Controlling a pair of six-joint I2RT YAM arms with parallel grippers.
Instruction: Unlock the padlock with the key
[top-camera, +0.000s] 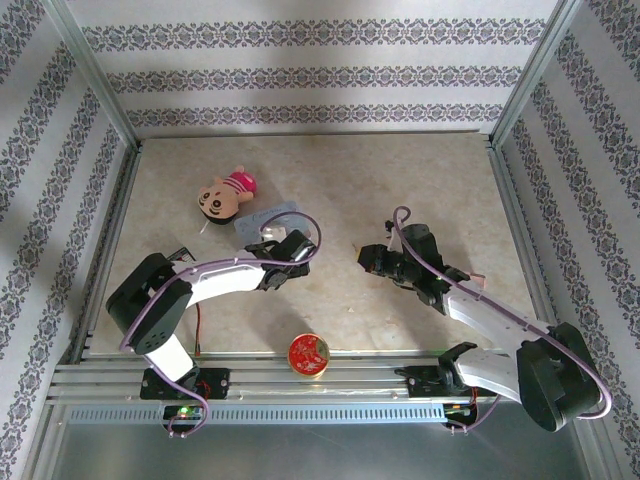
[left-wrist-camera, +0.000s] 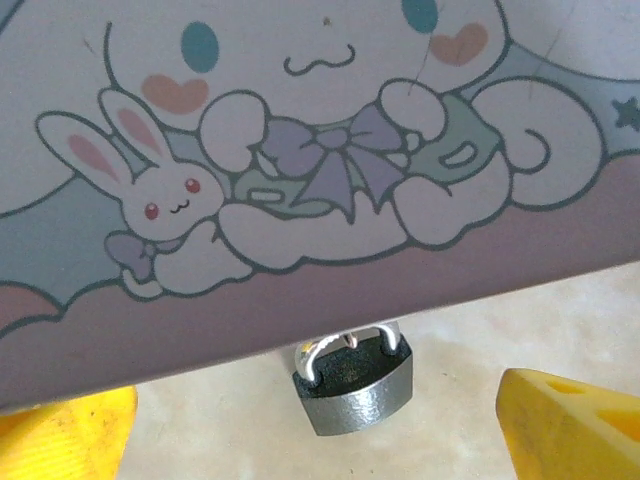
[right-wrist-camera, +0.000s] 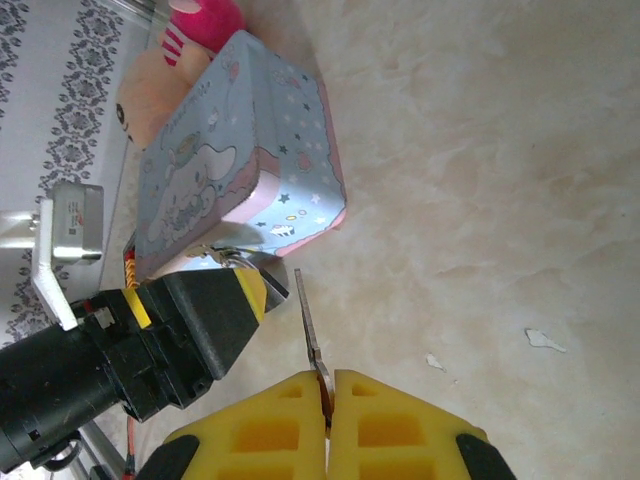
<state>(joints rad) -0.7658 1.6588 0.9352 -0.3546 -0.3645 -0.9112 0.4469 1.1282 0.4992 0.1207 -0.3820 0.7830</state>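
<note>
Right, the padlock (left-wrist-camera: 352, 385) hangs at 6 o'clock of the tin (left-wrist-camera: 300, 150), between the spread fingers (left-wrist-camera: 570, 425) of my left claw (left-wrist-camera: 320, 450). The right claw (right-wrist-camera: 327, 385), at its 3 o'clock, is clamped on the key (right-wrist-camera: 308, 320); I'd steady the padlock first, then align the blade.

Plush toy (top-camera: 226, 196), cartoon tin (top-camera: 258, 220), red disc (top-camera: 309, 353)

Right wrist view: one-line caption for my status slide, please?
Right claw shut on the key, blade tip near the padlock at the edge of the pale blue tin.
</note>
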